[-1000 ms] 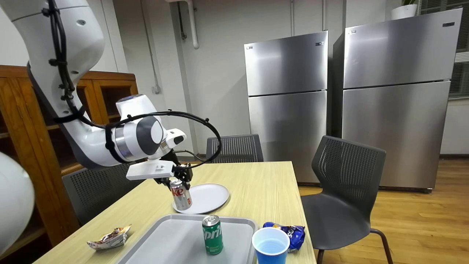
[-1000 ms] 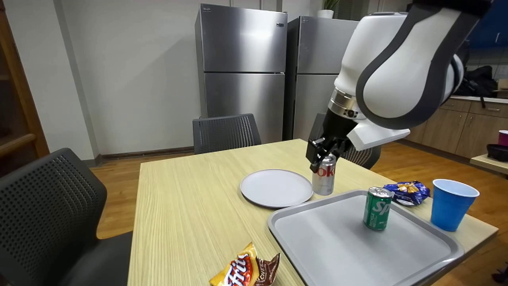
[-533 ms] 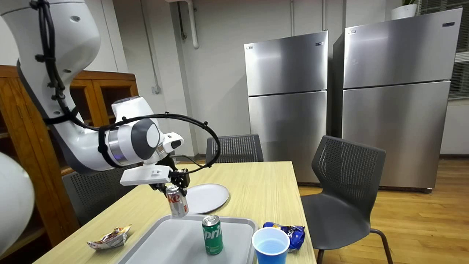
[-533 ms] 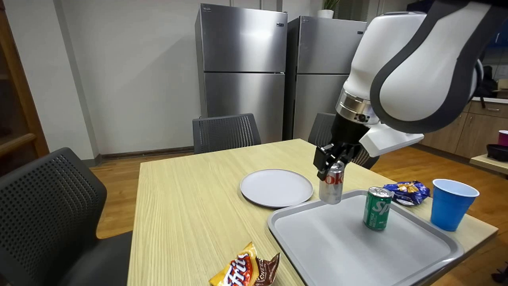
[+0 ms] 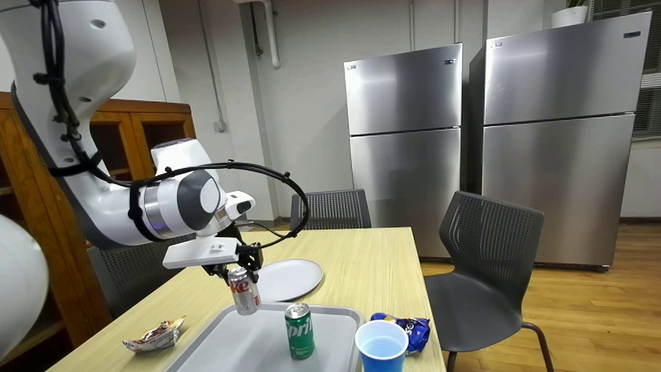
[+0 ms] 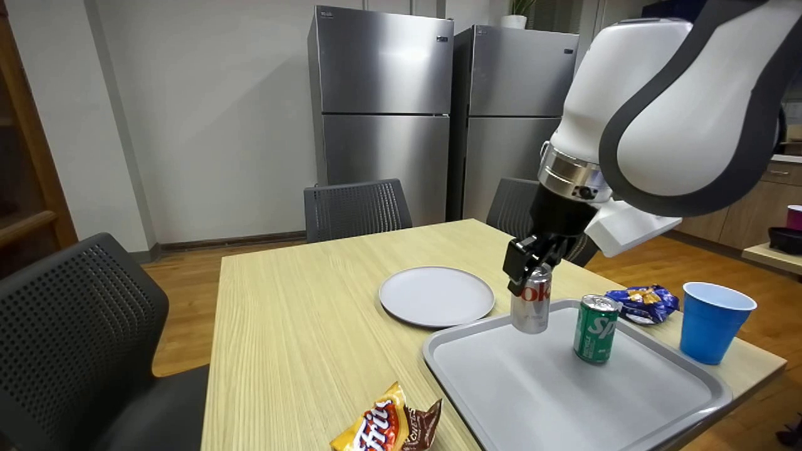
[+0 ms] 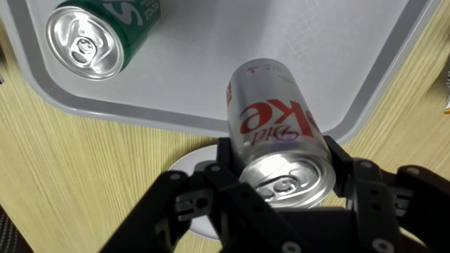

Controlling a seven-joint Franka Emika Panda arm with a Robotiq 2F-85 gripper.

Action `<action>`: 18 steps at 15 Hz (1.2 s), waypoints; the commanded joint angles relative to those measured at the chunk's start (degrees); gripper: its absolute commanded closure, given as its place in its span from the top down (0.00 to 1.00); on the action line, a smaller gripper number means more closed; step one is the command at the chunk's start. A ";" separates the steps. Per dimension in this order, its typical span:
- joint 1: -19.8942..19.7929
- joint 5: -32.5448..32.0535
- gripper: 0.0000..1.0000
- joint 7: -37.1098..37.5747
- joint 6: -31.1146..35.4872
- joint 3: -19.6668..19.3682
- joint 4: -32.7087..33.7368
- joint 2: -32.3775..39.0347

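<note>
My gripper is shut on a silver Diet Coke can, its black fingers pressed to both sides near the lid. The can hangs slightly tilted above the edge of the grey tray in both exterior views. A green Sprite can stands upright on the tray, apart from the held can. In the wrist view the Sprite can lies to the upper left. Beside the tray is a pale round plate, partly covered by the gripper in the wrist view.
A blue cup and a blue snack packet stand beside the tray. On the opposite side lies a Fritos bag. Dark chairs surround the wooden table, with steel refrigerators behind.
The gripper has carried the Diet Coke can away from beside the plate and over the tray's edge, closer to the Sprite can. The grip has not changed, and the other objects have stayed put.
</note>
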 commanded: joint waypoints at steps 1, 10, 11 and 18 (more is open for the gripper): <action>-1.63 0.49 0.38 -4.91 -0.31 1.16 -2.91 -4.04; -2.99 6.80 0.38 -10.32 0.38 4.10 -1.89 -1.81; -3.13 7.66 0.38 -10.74 0.58 4.31 -1.89 -1.46; -18.22 8.89 0.38 -10.77 1.91 19.49 -1.77 1.24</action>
